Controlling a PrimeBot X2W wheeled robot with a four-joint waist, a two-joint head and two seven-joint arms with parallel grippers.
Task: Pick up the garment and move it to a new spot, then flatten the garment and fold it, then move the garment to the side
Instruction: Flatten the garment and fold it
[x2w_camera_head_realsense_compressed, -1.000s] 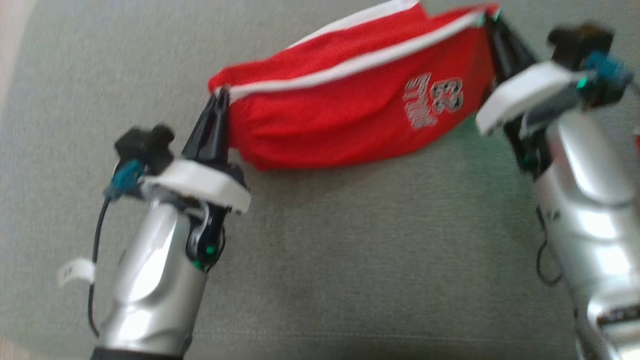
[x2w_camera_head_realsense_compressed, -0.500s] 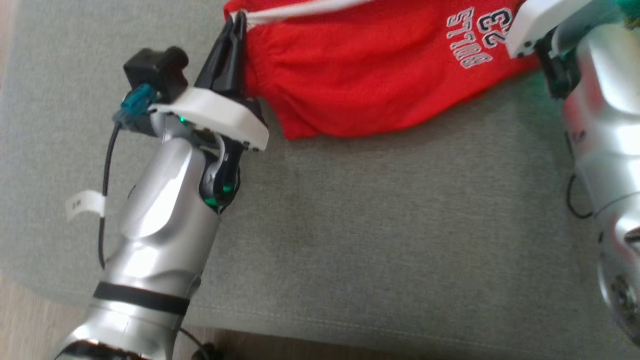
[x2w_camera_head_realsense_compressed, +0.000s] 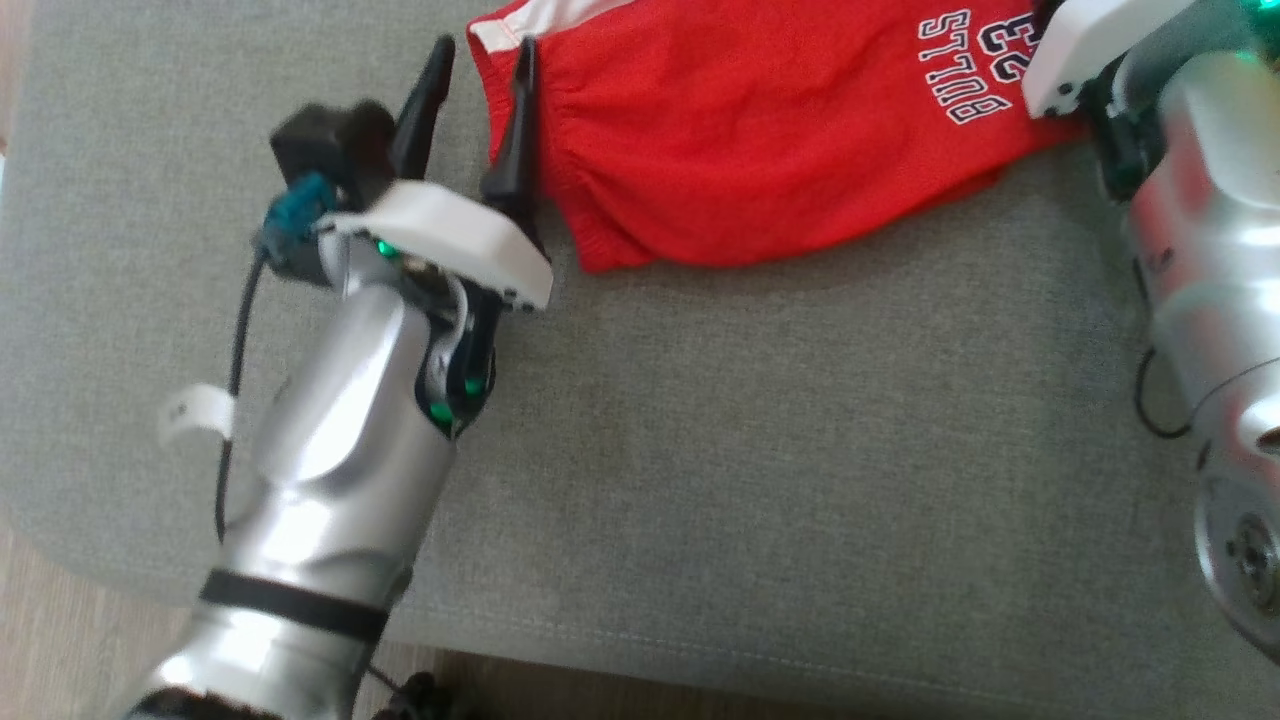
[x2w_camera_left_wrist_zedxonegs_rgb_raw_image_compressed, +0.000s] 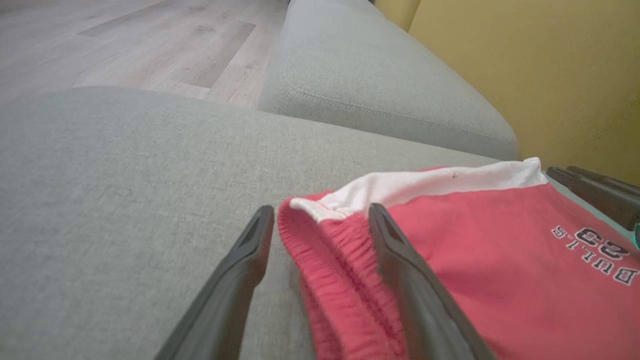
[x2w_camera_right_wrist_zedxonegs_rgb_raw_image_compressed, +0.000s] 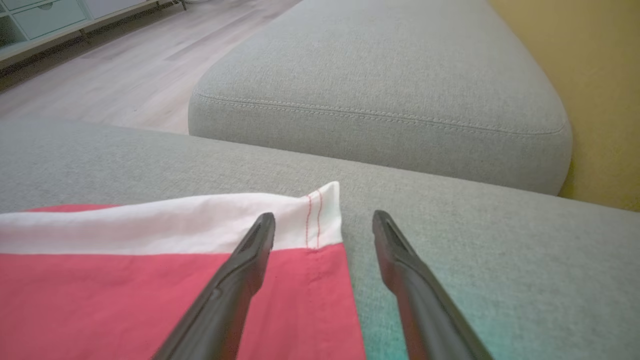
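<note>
The garment (x2w_camera_head_realsense_compressed: 760, 130) is a pair of red shorts with a white band and "BULLS 23" lettering, lying folded on the grey cushion (x2w_camera_head_realsense_compressed: 760, 480). My left gripper (x2w_camera_head_realsense_compressed: 480, 60) is open, its fingers apart over the elastic waistband corner (x2w_camera_left_wrist_zedxonegs_rgb_raw_image_compressed: 320, 220). My right gripper (x2w_camera_right_wrist_zedxonegs_rgb_raw_image_compressed: 322, 225) is open too, its fingers straddling the white hem corner (x2w_camera_right_wrist_zedxonegs_rgb_raw_image_compressed: 320, 215) of the garment (x2w_camera_right_wrist_zedxonegs_rgb_raw_image_compressed: 150, 295). In the head view its white wrist housing (x2w_camera_head_realsense_compressed: 1090, 45) sits at the garment's right end. The right gripper's dark fingers (x2w_camera_left_wrist_zedxonegs_rgb_raw_image_compressed: 595, 192) show in the left wrist view beyond the garment (x2w_camera_left_wrist_zedxonegs_rgb_raw_image_compressed: 500, 260).
A second grey cushion (x2w_camera_right_wrist_zedxonegs_rgb_raw_image_compressed: 380, 75) lies beyond a gap, with a yellow wall (x2w_camera_right_wrist_zedxonegs_rgb_raw_image_compressed: 600, 75) behind it. Wooden floor (x2w_camera_left_wrist_zedxonegs_rgb_raw_image_compressed: 125, 40) borders the cushions. The cushion's front edge (x2w_camera_head_realsense_compressed: 620, 650) runs close below my left arm.
Both grippers have opened and let go of the garment, which now lies flat on the cushion. The head view has shifted a little between frames.
</note>
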